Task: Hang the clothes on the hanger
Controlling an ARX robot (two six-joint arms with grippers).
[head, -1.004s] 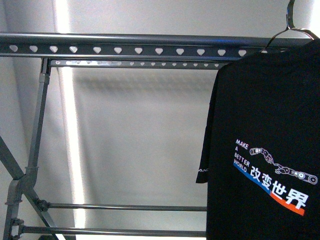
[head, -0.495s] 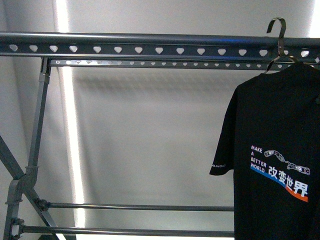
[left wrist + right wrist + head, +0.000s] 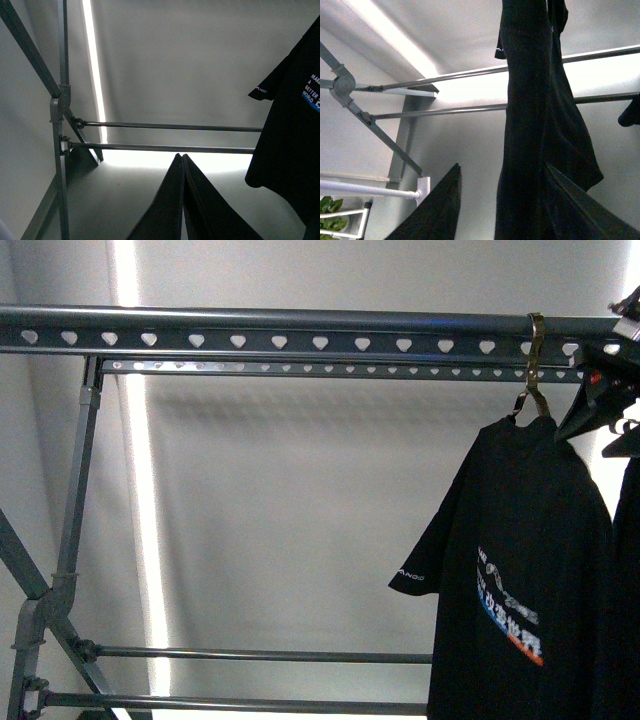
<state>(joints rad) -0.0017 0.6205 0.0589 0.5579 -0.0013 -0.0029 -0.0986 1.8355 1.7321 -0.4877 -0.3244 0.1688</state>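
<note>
Rack: you see the dark grey rack (image 3: pixel 250 340) filling the front view, its top rail with a row of heart-shaped holes running from the left edge to the right edge; slanted legs stand at the left, two thin cross bars (image 3: pixel 260 652) low down.
Hook: at the right end of the rail you find a metal hook (image 3: pixel 534 365) looped over the rail.
T-shirt: the black T-shirt (image 3: pixel 520 570) hangs from that hook, below the rail, its print turned partly sideways to you; the sleeve logo faces left.
Left gripper: in the left wrist view your two dark fingers (image 3: pixel 182 200) lie pressed together with nothing between them, well apart from the T-shirt.
Right gripper: at the far right edge of the front view, a dark part (image 3: pixel 600 390) sits just beside the hook. In the right wrist view the fingers (image 3: pixel 440 210) stand spread, with the hanging T-shirt (image 3: pixel 530 125) showing between them; you cannot tell whether they touch it.
</note>
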